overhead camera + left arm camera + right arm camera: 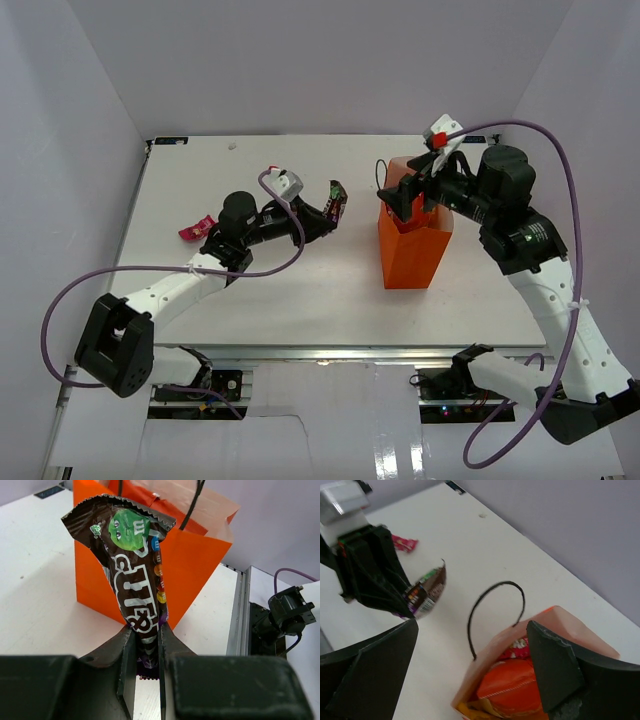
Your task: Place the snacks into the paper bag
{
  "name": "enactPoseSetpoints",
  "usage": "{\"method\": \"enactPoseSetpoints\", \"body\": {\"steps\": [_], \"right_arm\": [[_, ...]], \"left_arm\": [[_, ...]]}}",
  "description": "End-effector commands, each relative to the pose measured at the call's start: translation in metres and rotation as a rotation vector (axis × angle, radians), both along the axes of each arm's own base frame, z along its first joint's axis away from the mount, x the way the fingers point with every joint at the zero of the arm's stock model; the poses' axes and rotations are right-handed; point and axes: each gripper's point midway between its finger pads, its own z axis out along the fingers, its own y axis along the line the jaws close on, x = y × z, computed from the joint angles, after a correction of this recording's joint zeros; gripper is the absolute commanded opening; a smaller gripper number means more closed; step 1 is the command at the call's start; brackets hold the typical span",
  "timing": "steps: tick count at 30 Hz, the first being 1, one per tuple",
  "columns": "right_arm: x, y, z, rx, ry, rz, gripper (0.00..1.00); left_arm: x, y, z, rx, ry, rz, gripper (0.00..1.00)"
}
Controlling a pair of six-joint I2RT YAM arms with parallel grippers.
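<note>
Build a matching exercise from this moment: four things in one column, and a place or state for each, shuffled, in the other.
Things:
1. brown candy packet
2. pink packet
3. red-orange chip bag
4. right gripper

Places or states:
A. open above the paper bag
B. lying on the table, far from the bag
C. clamped in the left gripper
D. inside the paper bag

Pairs: 1-C, 2-B, 3-D, 4-A

We see a robotics lab test cell: a white counter (300, 290) boxed in by plain pale walls (300, 60), a left arm (175, 288) and a right arm (555, 300) bolted to an aluminium rail (330, 357) at its near edge, and purple cables (574, 220) looping loose from them.
</note>
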Motion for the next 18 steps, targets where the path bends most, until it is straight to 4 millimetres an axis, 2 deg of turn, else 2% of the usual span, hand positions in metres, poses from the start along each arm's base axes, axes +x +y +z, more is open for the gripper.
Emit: {"method": "enactPoseSetpoints", "body": {"steps": [1, 5, 7, 8, 10, 13, 18], "right_arm": [[-0.018, 0.019, 0.043, 0.197, 0.042, 0.09, 0.93], [-0.032, 0.047, 0.06, 0.33, 0.124, 0.237, 0.9], [-0.022, 0.057, 0.06, 0.336, 0.149, 0.249, 0.9], [-0.021, 0.06, 0.068, 0.34, 0.133, 0.26, 0.9], [-0.011, 0.068, 0.064, 0.333, 0.145, 0.268, 0.9], [-0.008, 0.081, 0.057, 0.315, 0.164, 0.304, 0.91], [-0.003, 0.102, 0.031, 0.287, 0.234, 0.294, 1.0]], "left_arm": [[-0.011, -0.009, 0.043, -0.043, -0.151, -0.045, 0.15], [-0.018, -0.005, 0.066, -0.072, -0.221, -0.014, 0.15], [-0.021, -0.003, 0.074, -0.084, -0.24, -0.002, 0.15], [-0.023, -0.003, 0.079, -0.091, -0.249, 0.0, 0.15], [-0.027, -0.002, 0.088, -0.106, -0.269, 0.006, 0.14], [-0.031, -0.001, 0.097, -0.12, -0.288, 0.016, 0.14], [-0.032, 0.001, 0.103, -0.13, -0.3, 0.037, 0.14]]}}
